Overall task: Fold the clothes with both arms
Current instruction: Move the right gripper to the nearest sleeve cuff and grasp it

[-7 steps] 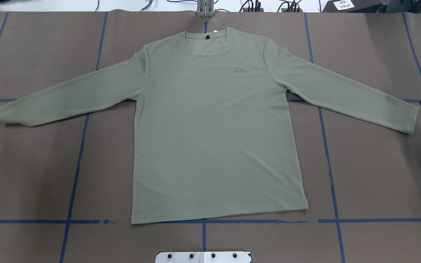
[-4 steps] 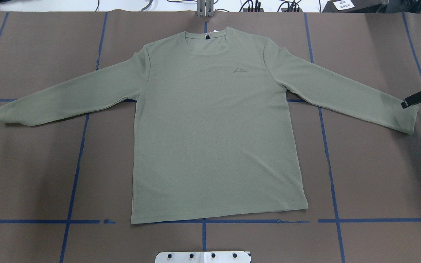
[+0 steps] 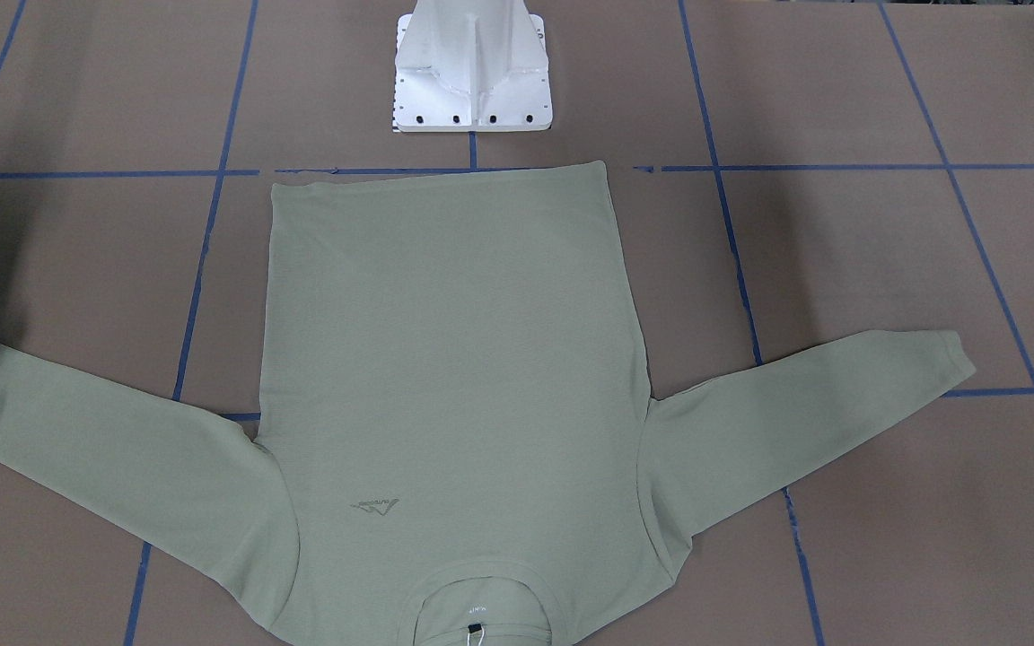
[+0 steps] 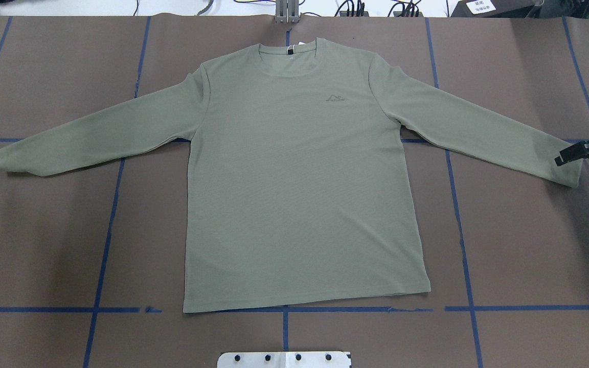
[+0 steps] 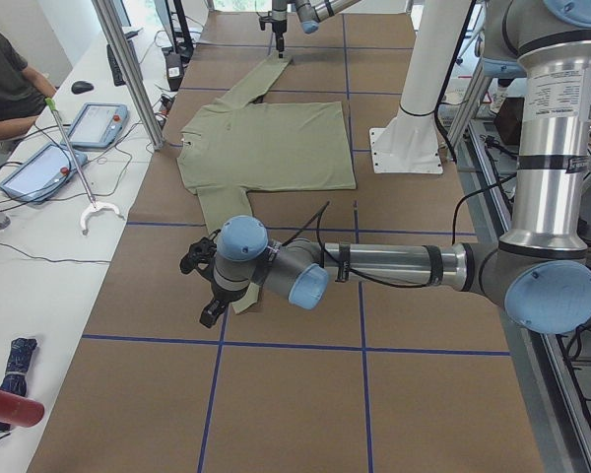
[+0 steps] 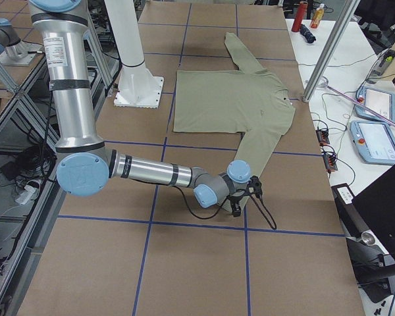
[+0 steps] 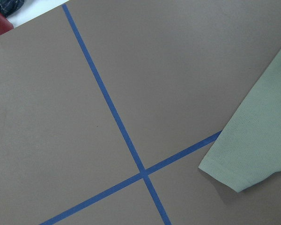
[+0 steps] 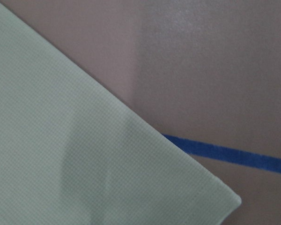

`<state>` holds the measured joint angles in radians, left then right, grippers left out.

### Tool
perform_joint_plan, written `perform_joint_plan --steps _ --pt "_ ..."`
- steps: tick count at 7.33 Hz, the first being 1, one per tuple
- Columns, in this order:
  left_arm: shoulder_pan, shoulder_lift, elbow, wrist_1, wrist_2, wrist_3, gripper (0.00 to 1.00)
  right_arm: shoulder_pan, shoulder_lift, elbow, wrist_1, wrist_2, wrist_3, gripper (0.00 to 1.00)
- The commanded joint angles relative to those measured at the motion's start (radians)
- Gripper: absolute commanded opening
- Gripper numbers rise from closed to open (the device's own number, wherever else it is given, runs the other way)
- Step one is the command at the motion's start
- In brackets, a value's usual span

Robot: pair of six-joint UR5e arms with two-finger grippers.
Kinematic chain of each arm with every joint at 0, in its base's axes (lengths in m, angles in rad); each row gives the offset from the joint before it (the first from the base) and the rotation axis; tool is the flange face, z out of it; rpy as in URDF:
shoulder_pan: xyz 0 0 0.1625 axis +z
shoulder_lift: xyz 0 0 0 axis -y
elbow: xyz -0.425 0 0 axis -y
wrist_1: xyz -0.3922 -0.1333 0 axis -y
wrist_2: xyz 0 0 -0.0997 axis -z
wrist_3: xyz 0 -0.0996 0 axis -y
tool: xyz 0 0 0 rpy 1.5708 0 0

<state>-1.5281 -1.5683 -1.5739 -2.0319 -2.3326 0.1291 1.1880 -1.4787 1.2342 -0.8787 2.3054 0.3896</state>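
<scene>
Green shirt (image 4: 299, 194) lay flat, face up mid-table (image 4: 44, 230), sleeves spread. Right arm (image 6: 151, 172) reached out low, right gripper (image 4: 570, 155) at its side's cuff. Left arm (image 5: 394, 264) held higher, left gripper (image 5: 209, 313) just beside the other cuff. Both claws were open.

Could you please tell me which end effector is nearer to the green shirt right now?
The right. The right end effector is over the shirt's sleeve cuff; the left end effector is out beyond the other cuff, off the cloth.
</scene>
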Motion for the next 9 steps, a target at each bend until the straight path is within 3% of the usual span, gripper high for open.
perform_joint_plan --steps 1,3,4,5,9 --pt "0.0 0.001 0.002 -0.001 -0.001 0.003 1.0 -0.001 -0.02 0.004 0.0 -0.001 0.002 1.0" --pt "0.0 0.002 0.005 -0.001 -0.001 0.001 1.0 -0.001 -0.012 0.004 -0.008 -0.003 0.002 0.99" --pt "0.0 0.002 0.005 -0.001 -0.001 0.001 1.0 -0.001 -0.011 0.004 -0.009 -0.001 0.003 0.88" --pt "0.0 0.002 0.005 -0.001 -0.001 0.001 1.0 -0.001 -0.012 0.002 -0.011 0.0 0.003 0.67" --pt "0.0 0.001 0.006 -0.001 -0.001 0.001 1.0 0.001 -0.015 0.002 -0.014 0.002 0.005 0.3"
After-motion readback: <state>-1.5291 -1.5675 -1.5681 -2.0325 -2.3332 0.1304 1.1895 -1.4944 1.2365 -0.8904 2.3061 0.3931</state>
